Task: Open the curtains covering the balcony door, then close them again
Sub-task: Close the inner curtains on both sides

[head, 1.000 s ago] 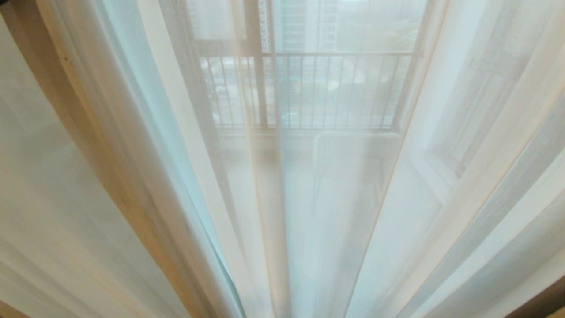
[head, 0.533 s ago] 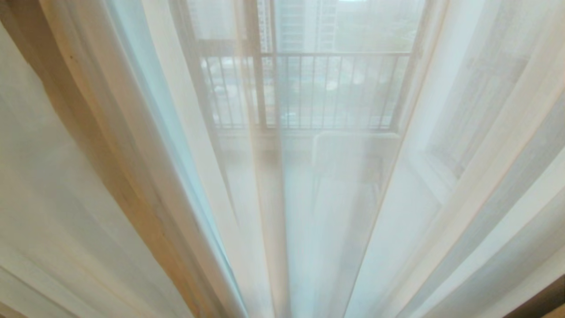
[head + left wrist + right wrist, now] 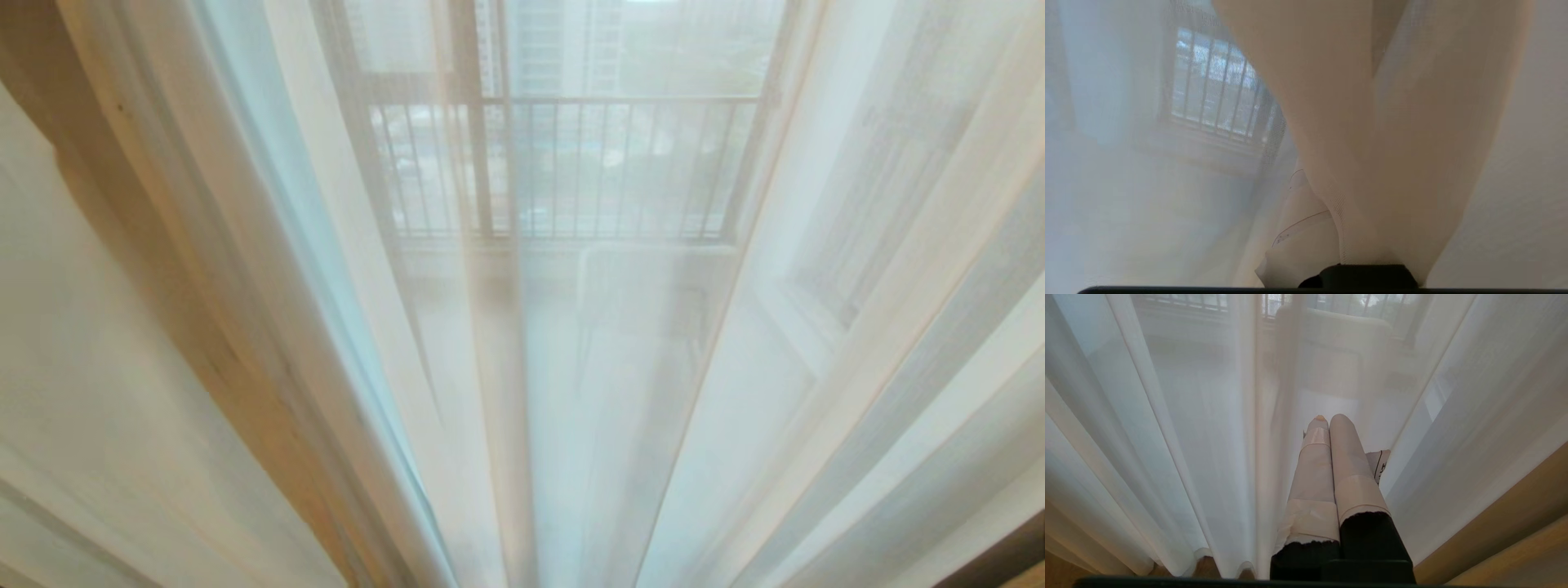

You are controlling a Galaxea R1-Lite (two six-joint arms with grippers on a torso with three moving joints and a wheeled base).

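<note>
The sheer white curtains (image 3: 269,269) hang shut across the whole head view in long folds. The balcony door behind them shows through the fabric. In the left wrist view my left gripper (image 3: 1327,204) is shut on a gathered fold of curtain (image 3: 1396,155). One taped finger (image 3: 1296,237) shows beside the hem and the other is hidden under the cloth. In the right wrist view my right gripper (image 3: 1329,416) is shut and empty, its taped fingers pressed together, close in front of the curtains (image 3: 1180,428) low near the floor.
A black-barred railing window (image 3: 571,163) and a pale chair (image 3: 653,286) show dimly beyond the fabric. Wooden floor (image 3: 1515,535) runs beside the curtain hem. Neither arm appears in the head view.
The folds on the left of the head view have shifted slightly leftward, and the pale panel at the far left now covers less of the tan fold. The right side is unchanged.
</note>
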